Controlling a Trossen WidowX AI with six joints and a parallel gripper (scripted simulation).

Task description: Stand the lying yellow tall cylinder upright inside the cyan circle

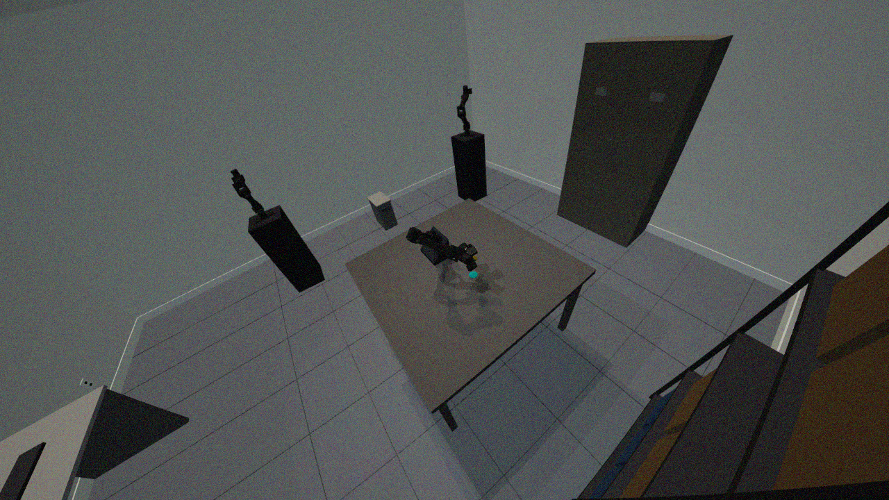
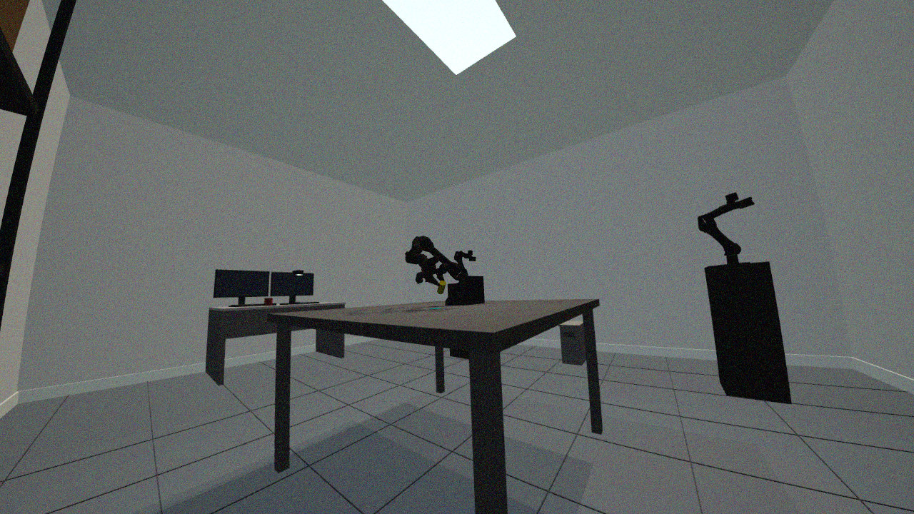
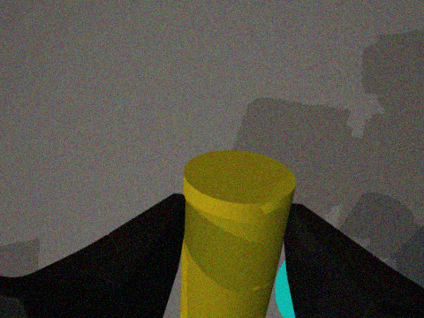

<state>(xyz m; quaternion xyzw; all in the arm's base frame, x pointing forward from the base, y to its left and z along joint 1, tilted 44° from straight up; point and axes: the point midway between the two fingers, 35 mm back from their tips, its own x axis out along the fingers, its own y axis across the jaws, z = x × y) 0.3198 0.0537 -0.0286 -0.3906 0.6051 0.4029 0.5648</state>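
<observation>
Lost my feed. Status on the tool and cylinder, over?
Tool shut on yellow cylinder. Cylinder airborne above table, not yet down. Cyan circle peeks beside it, below. Nothing seen in the way.

You see a brown surface (image 1: 497, 323) on dark legs over a grey tiled floor (image 1: 248, 385). Two black pedestals (image 1: 284, 247) (image 1: 468, 164) stand behind it, each topped by a dark arm. A tall brown cabinet (image 1: 628, 137) leans by the wall. Your exterior view shows a desk (image 2: 255, 316) carrying two monitors (image 2: 263, 284), under a bright skylight (image 2: 450, 28).
</observation>
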